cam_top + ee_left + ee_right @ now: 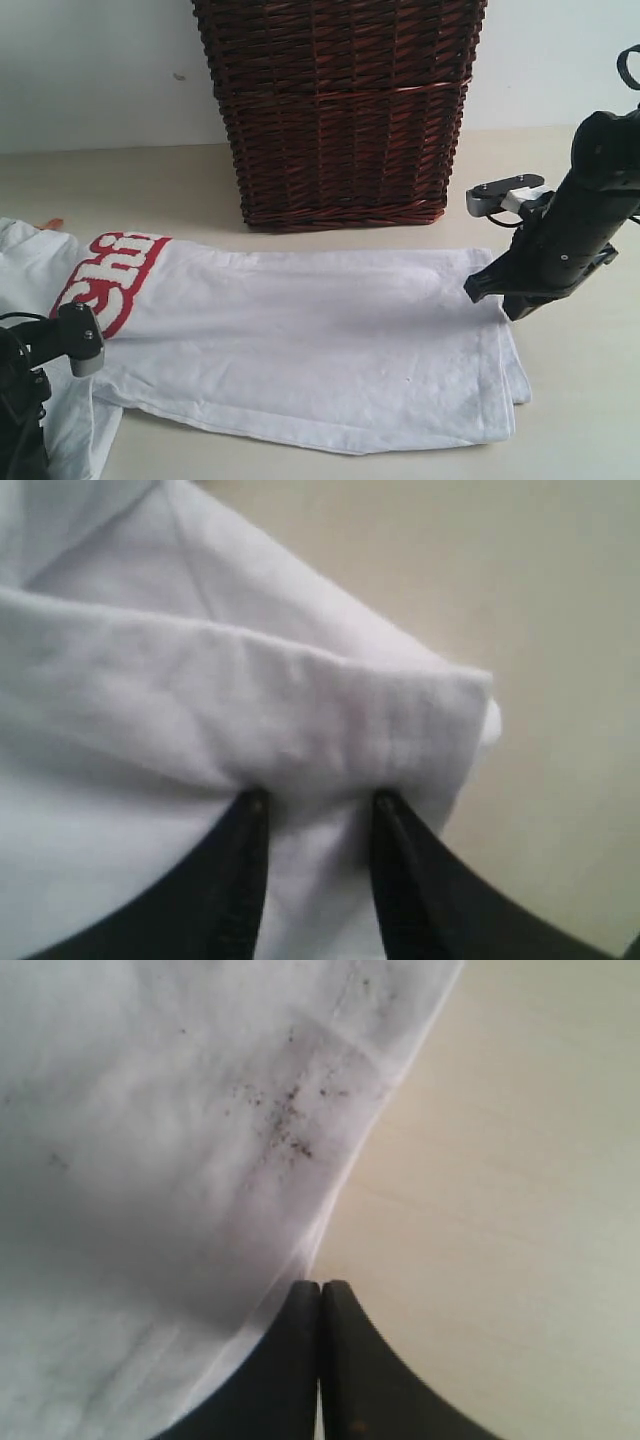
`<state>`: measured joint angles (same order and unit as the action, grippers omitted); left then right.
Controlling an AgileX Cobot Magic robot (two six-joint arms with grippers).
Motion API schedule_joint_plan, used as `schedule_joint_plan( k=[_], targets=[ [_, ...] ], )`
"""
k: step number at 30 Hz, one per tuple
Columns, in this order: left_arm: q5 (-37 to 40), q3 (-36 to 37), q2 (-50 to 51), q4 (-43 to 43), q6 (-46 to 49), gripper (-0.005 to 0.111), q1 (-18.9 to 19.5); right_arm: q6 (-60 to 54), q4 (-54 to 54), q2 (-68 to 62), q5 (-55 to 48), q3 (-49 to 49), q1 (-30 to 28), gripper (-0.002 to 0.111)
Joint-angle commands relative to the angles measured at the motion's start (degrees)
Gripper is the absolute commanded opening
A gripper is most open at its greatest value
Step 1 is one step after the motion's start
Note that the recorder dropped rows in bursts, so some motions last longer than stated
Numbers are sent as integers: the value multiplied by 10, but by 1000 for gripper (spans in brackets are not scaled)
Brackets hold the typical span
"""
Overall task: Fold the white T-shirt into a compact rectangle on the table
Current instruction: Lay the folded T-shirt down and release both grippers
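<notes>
The white T-shirt (320, 340) lies across the table (585, 410) as a long band. Its red-outlined lettering (115, 275) is at the left and a small orange tag (52, 223) shows at the far left. My left gripper (80, 340) is low at the shirt's left end. In the left wrist view its fingers (320, 800) stand apart, with a wrinkled fold of the shirt (200, 680) between and over the tips. My right gripper (497, 295) is at the shirt's right end, shut (320, 1285), right beside the hem (150, 1160), with nothing seen between its fingers.
A tall dark brown wicker basket (340, 110) stands at the back middle, just behind the shirt. Bare tabletop (520, 1160) shows right of the hem, and more bare table (560, 630) lies beside the left fold. A pale wall is behind.
</notes>
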<state>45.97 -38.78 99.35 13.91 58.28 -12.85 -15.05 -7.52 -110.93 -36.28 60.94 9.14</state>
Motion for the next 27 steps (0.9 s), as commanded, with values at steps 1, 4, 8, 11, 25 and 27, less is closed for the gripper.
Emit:
schedule_joint_plan(
  k=[1, 4, 8, 11, 25, 27],
  targets=[
    [41, 15, 19, 1, -9, 38, -25, -17, -23, 0, -26, 25, -2, 0],
    [39, 11, 18, 0, -9, 45, -32, -54, -53, 4, -67, 47, -2, 0],
    [36, -6, -5, 0, -36, 60, -32, -64, -67, 9, -72, 52, -2, 0],
    [46, -9, -35, 5, -43, 62, -32, -69, -67, 9, -69, 52, -2, 0],
    [-107, 93, -80, 30, -19, 79, -107, -109, -133, 9, -72, 52, -2, 0],
    [-162, 103, -80, -9, -38, 77, -125, -110, -133, 9, -72, 52, -2, 0]
  ],
)
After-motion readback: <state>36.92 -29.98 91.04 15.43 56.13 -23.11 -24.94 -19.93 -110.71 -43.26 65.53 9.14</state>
